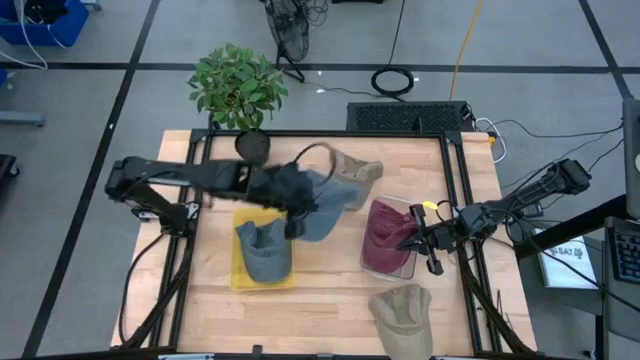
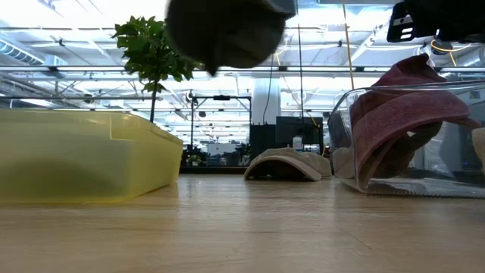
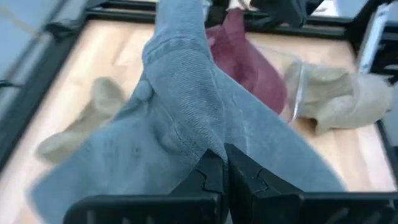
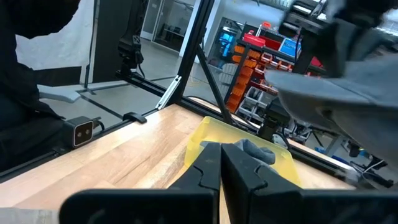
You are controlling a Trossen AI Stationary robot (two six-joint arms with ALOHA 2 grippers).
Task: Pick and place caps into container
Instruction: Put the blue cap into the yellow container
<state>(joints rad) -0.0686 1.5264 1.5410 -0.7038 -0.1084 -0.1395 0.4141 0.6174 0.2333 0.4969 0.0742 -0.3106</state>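
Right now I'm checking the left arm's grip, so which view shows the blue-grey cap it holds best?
The left wrist view: the blue-grey cap fills it, pinched in the left gripper. The high view shows it partly under the arm above the yellow bin. The low view shows a dark underside; the right wrist view, a blurred edge.

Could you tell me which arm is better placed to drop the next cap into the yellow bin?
Left. Its gripper is shut on a blue-grey cap hanging right beside the yellow bin. The right gripper is shut and empty, over by the clear bin.
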